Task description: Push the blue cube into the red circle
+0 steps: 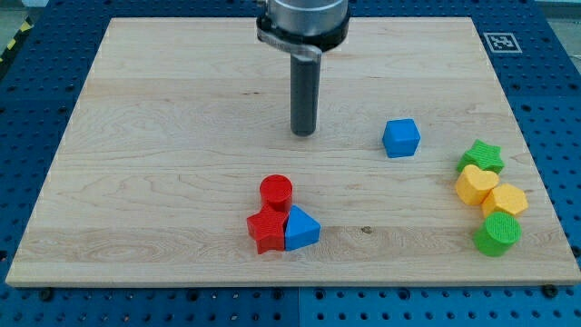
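On the board, your blue cube (400, 138) sits well apart from the red circle (276, 192); my tip (303, 133), a fingerless rod, touches nothing.

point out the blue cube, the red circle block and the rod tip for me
blue cube (400, 138): camera view, on its front face
red circle (276, 189): camera view, on its round top
my tip (303, 134): camera view, at the rod's very end, to the view's left of the blue cube
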You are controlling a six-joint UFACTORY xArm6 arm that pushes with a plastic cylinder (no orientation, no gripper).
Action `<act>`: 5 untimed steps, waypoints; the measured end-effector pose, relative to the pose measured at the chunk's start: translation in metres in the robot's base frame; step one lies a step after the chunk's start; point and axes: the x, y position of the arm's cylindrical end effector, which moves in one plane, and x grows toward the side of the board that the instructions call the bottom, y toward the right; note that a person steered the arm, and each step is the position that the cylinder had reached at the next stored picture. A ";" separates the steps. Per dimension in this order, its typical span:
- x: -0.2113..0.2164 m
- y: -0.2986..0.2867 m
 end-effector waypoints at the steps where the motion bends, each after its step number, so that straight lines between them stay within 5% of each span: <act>1: -0.031 0.029; 3: -0.035 0.158; 5: 0.006 0.187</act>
